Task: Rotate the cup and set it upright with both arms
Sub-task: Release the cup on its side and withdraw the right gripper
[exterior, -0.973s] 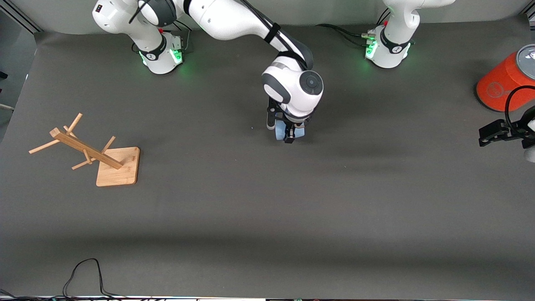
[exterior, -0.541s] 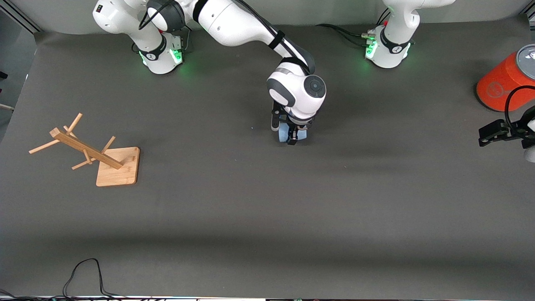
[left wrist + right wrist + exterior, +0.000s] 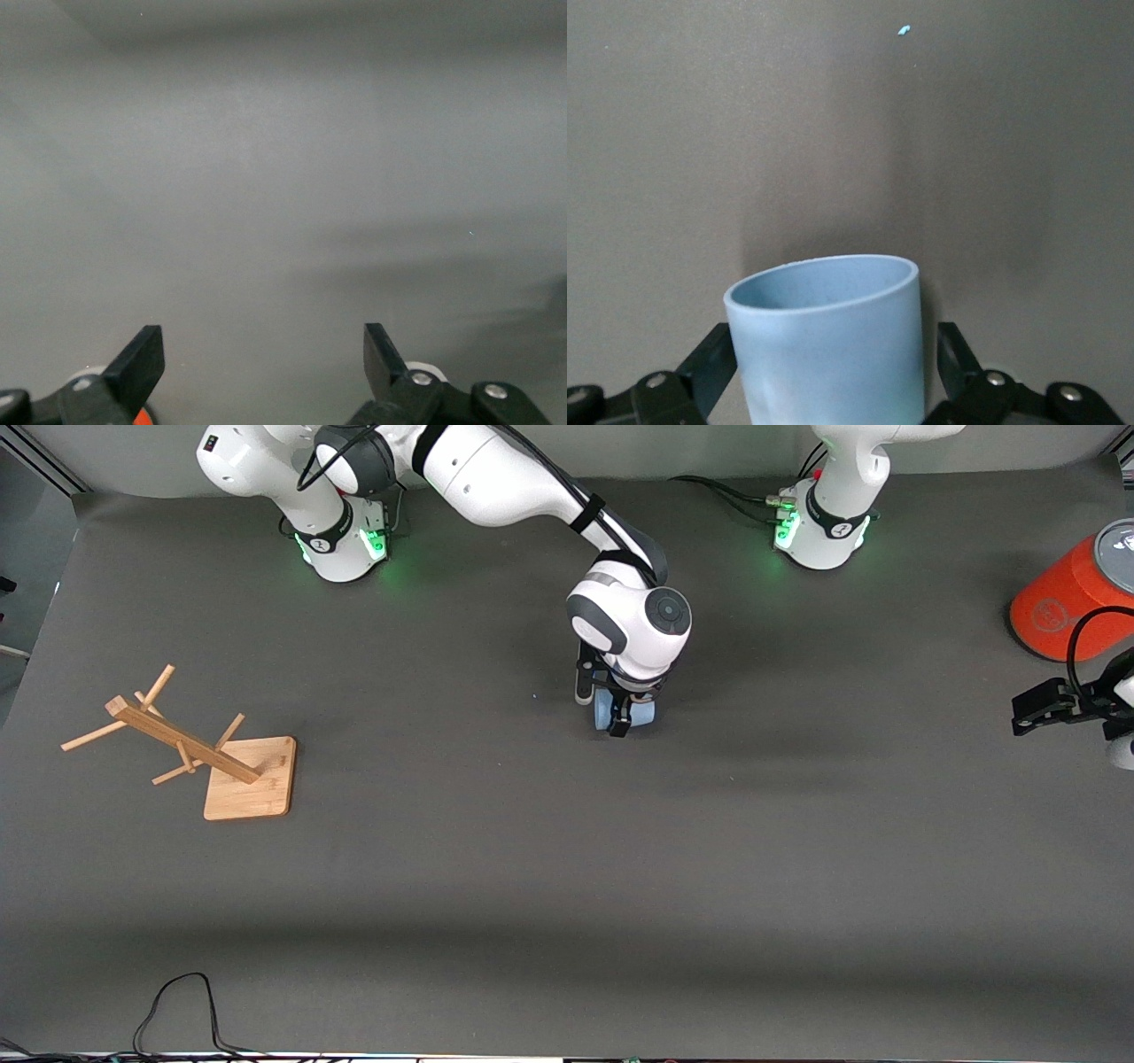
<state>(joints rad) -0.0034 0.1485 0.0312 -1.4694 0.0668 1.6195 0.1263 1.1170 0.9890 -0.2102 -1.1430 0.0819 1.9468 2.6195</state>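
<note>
Cup (image 3: 606,710) mostly hidden under the right claw (image 3: 620,713).

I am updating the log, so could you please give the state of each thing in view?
cup: standing upright, between the right gripper's fingers
right gripper: open around cup
left gripper: open, empty, waiting
wooden rack: standing on its base
</note>
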